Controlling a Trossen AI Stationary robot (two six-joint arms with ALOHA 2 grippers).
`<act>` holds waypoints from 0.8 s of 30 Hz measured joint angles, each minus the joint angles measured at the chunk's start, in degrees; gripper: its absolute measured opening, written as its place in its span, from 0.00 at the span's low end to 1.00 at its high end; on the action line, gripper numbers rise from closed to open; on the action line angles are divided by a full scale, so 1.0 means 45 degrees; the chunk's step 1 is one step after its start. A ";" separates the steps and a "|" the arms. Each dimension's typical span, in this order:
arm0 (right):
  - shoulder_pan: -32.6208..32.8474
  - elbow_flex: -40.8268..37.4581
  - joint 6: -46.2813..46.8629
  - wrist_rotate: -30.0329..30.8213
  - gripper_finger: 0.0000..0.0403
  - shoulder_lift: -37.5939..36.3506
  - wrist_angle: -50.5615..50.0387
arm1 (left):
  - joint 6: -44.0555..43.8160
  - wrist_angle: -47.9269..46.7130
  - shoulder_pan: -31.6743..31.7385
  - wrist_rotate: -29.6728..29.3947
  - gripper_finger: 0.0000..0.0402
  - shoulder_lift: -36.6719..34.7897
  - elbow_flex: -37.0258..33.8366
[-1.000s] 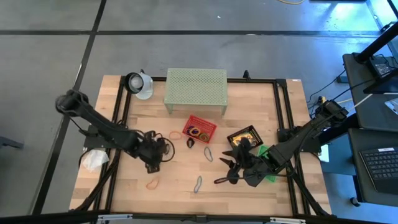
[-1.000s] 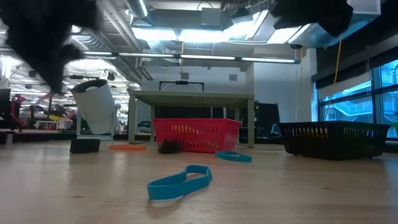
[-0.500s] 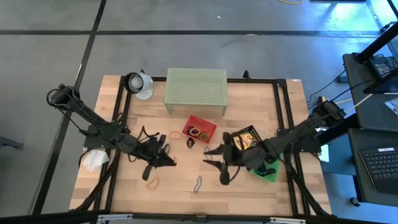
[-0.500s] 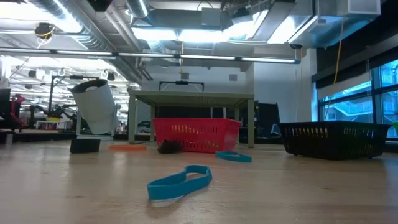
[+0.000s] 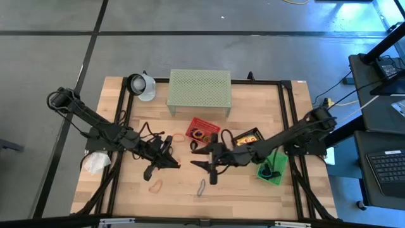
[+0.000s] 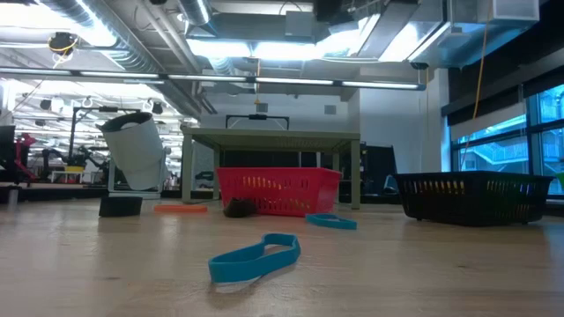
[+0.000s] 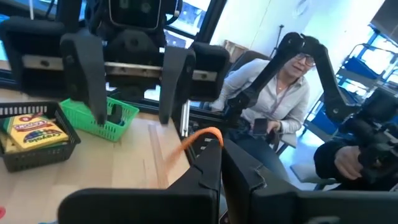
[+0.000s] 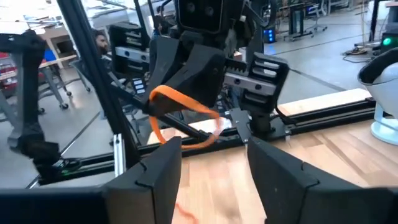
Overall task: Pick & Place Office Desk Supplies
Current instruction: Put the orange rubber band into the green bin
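My left gripper (image 5: 176,163) is shut on an orange loop (image 8: 180,102) above the middle of the table and points level toward the table's right. My right gripper (image 5: 195,158) faces it from the right, level and open. Its fingers (image 7: 93,84) stand a short way off the loop without touching it. On the table lie another orange loop (image 5: 155,186), a grey-blue loop (image 5: 201,187) and a blue loop (image 6: 256,257). A yellow crayon box (image 7: 37,130) lies in a black basket (image 5: 248,140). Both grippers are out of the low view. My left gripper pinches one end of the orange loop (image 7: 202,134) between its two shut fingertips (image 7: 208,163). The fingers lie level and come from the table's left. The rest of the loop (image 8: 186,127) sticks out past the fingertips toward my right gripper, clear of the table.
A red basket (image 5: 204,130) with loops in it stands behind the grippers, and a green basket (image 5: 271,170) at the right. The pale green shelf (image 5: 199,90) is at the far edge, a white cup (image 5: 142,85) far left, a white wad (image 5: 96,162) at the left. A seated person (image 7: 280,93) is beyond the table.
My left gripper has risen and tipped from pointing down to level, carrying the orange loop up off the table. My right gripper has moved toward the table's left, up to the left gripper, and has also tipped level.
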 joint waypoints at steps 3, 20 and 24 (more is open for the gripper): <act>-0.0089 0.0779 -0.0287 0.0028 0.46 0.0742 -0.0048 | 0.0002 0.0030 0.0179 0.0213 0.00 0.0000 0.0000; -0.0463 0.3322 -0.1337 -0.0111 0.41 0.2599 -0.0823 | -0.0119 0.0691 0.0329 0.1294 0.00 -0.0010 0.0014; -0.0463 0.3329 -0.1398 -0.0243 0.36 0.2599 -0.0824 | -0.0097 0.0691 0.0329 0.1308 0.00 -0.0010 0.0015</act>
